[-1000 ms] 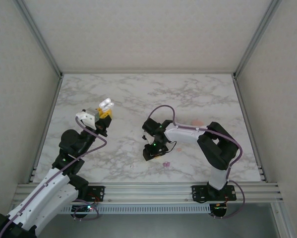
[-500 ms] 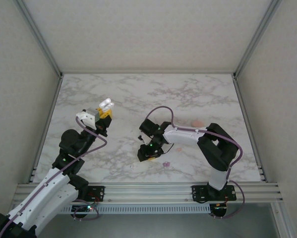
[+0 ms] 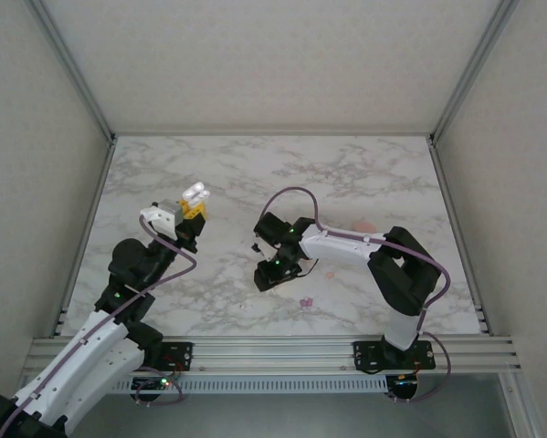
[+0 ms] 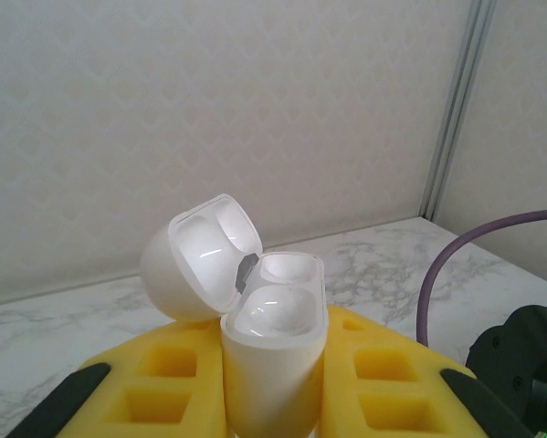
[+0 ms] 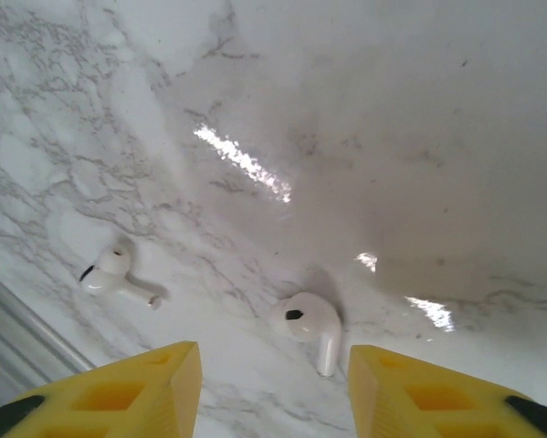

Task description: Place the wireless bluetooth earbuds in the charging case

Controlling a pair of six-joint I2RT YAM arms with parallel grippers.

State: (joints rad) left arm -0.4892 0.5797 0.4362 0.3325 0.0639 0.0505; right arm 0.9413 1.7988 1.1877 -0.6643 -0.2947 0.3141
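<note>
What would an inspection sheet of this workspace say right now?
Surface: marble table, glossy.
Job's things: white charging case, lid open, wells empty; white earbud and second earbud on the table.
Clutter: pink item, purple item, too small to identify.
Grippers: left gripper shut on the case, raised; right gripper open, low over the white earbud.
Cables: purple cable on each arm.
Surroundings: white walls, aluminium frame.

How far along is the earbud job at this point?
Done: the left gripper holds the white pebble-shaped plastic charging case with its lid open; both sockets are empty. In hand: the right gripper hangs open over one small white plastic earbud on the marble table. Left: grasp it, seat it, then fetch the second white earbud lying nearby.
</note>
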